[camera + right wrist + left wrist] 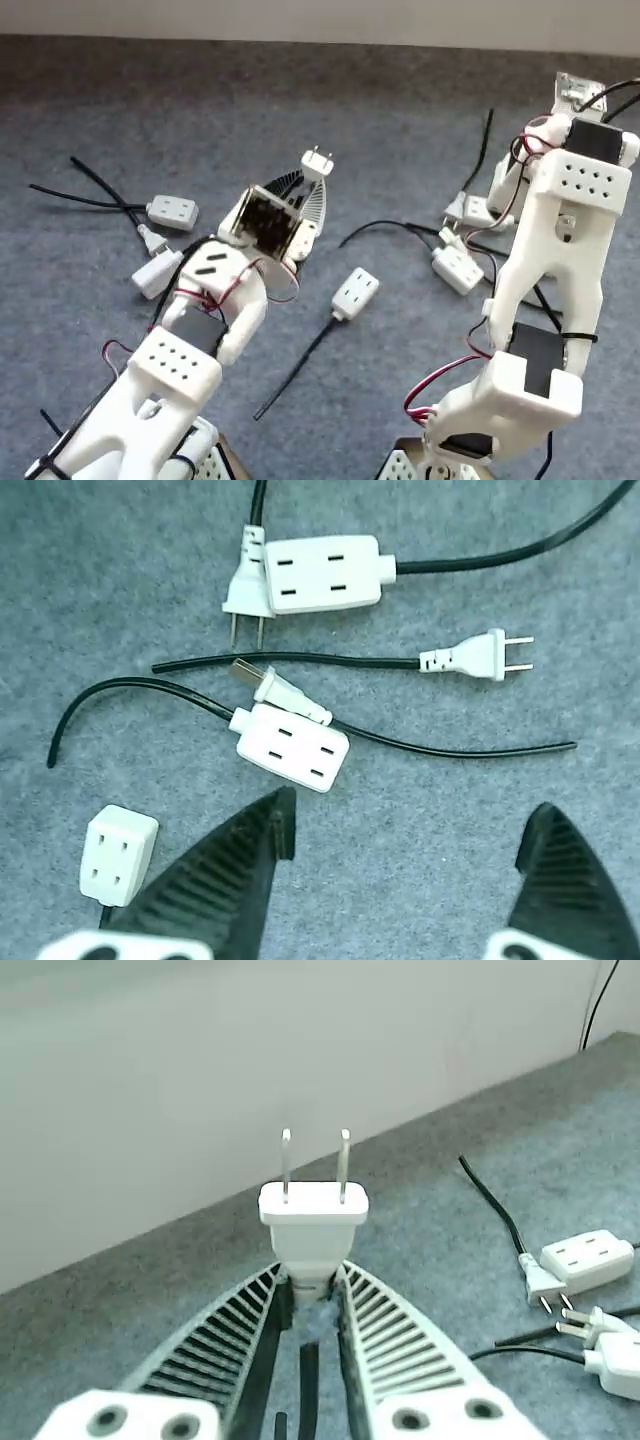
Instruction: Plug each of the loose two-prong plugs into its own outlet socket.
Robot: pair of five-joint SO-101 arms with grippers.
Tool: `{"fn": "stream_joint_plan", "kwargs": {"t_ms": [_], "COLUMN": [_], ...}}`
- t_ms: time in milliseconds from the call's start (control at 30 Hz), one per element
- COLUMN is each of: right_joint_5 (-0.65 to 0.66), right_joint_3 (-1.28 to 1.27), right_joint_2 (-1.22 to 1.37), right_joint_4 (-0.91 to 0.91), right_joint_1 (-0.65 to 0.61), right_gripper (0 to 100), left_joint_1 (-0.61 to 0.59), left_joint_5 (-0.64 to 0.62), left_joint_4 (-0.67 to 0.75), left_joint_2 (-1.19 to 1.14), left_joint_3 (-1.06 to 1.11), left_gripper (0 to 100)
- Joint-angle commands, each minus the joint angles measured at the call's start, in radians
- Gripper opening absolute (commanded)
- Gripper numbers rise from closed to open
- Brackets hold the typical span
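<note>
My left gripper (pixel 312 1295) is shut on the neck of a white two-prong plug (pixel 313 1208), lifted off the carpet with its prongs pointing away from the arm; the high view shows this plug (pixel 316 163) above the gripper (pixel 308 192). My right gripper (pixel 410 825) hangs open over a cluster on the right. That cluster holds a white outlet socket (pixel 320 573) with a plug (pixel 245 585) beside it, a loose plug (pixel 480 656), and another plug (pixel 275 688) touching a second socket (pixel 293 746). A single socket (pixel 355 292) lies mid-carpet.
On the left of the carpet lie two more sockets (pixel 172 211) (pixel 158 272), a plug (pixel 150 240) and black cords (pixel 90 190). The right arm (pixel 570 210) stands over its cluster. A pale wall (pixel 320 18) borders the far edge.
</note>
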State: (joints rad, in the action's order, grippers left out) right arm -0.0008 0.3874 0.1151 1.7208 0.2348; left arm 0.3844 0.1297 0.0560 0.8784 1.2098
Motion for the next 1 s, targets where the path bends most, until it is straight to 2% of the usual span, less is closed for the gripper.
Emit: {"fn": "stream_joint_plan", "kwargs": {"t_ms": [0,67,233,333,500,633,967], "right_joint_5": [0.008,0.008,0.009,0.009,0.009,0.006,0.002], "right_joint_3": [0.070,0.050,-0.073,-0.168,-0.300,-0.317,-0.337], "right_joint_2": [-0.105,-0.176,-0.354,-0.412,-0.489,-0.565,-0.644], "right_joint_4": [0.033,0.039,0.035,-0.015,-0.050,-0.090,-0.168], "right_joint_1": [-0.088,-0.143,-0.277,-0.363,-0.506,-0.604,-0.670], "right_gripper": [34.1,31.3,16.3,12.2,11.8,0.2,0.6], "left_joint_1": [0.012,0.012,0.012,0.024,0.053,0.056,0.073], "left_joint_5": [-0.002,-0.002,-0.002,-0.002,-0.002,-0.002,-0.002], "left_joint_4": [0.176,0.236,0.339,0.382,0.391,0.391,0.391], "left_joint_2": [0.036,0.036,0.036,0.036,0.036,0.036,0.039], "left_joint_3": [0.068,0.108,0.185,0.214,0.232,0.237,0.237], "left_gripper": [1,1,1,1,1,1,1]}}
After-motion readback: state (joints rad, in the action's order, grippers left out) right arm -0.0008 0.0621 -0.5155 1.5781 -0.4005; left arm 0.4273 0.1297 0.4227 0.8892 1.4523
